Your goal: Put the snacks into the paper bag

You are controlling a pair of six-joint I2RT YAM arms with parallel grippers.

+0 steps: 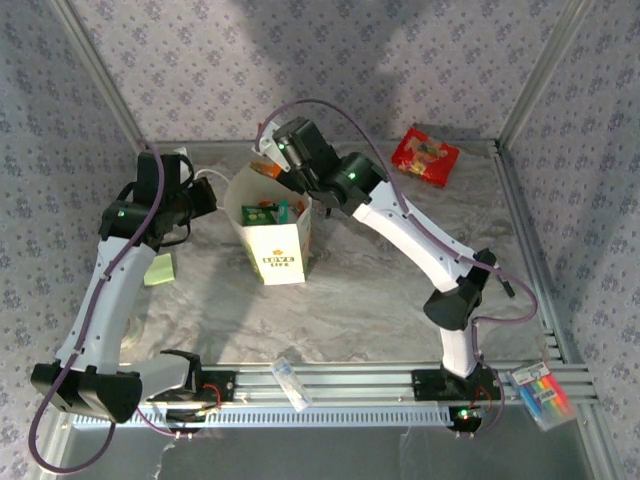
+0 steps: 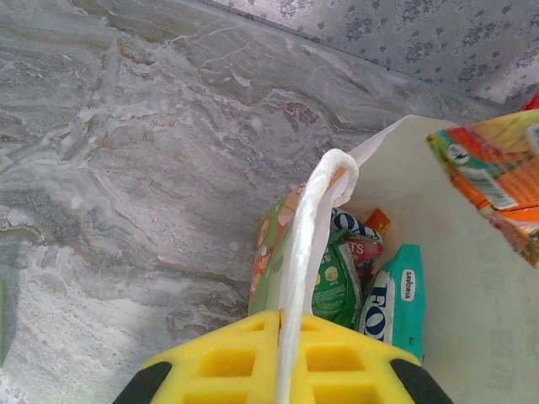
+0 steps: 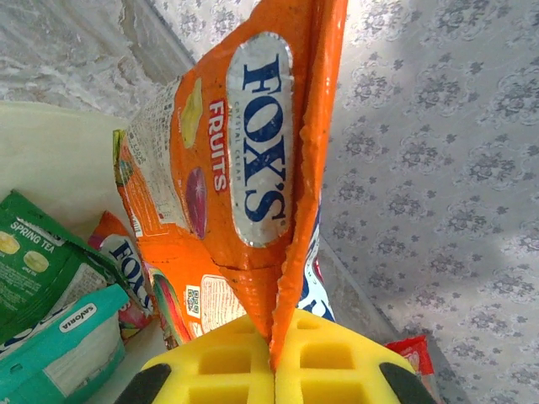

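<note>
There is one paper bag point(image 1: 280, 255), standing upright near the middle of the desk point(image 1: 380, 290), and five snack packets can be counted with certainty. One red packet point(image 1: 425, 157) lies alone on the desk at the far right corner, well apart from the bag. One orange packet point(image 3: 244, 168) hangs over the open mouth of the bag, pinched at its edge by the clenched right end effector point(image 3: 274, 337). Three more lie inside the bag: a green packet point(image 3: 38, 261), a teal packet point(image 3: 63, 349) and a red-orange packet point(image 3: 126, 252). If another one lies under them, I cannot tell.

The left end effector point(image 2: 280, 324) is clenched on one white cord handle point(image 2: 316, 219) at the left side of the bag.

The top view shows the whole desk, but there the right arm point(image 1: 400, 215) covers part of the bag's mouth, so the packets inside are small and unclear. The wrist views look down into the bag and show their colours. In the right wrist view the orange packet hides much of the bag.

Around the bag are one pale green slip point(image 1: 158, 268) on the desk at the left, one clear tube point(image 1: 290, 383) on the near rail, and one pack of markers point(image 1: 540, 395) at the near right corner.
</note>
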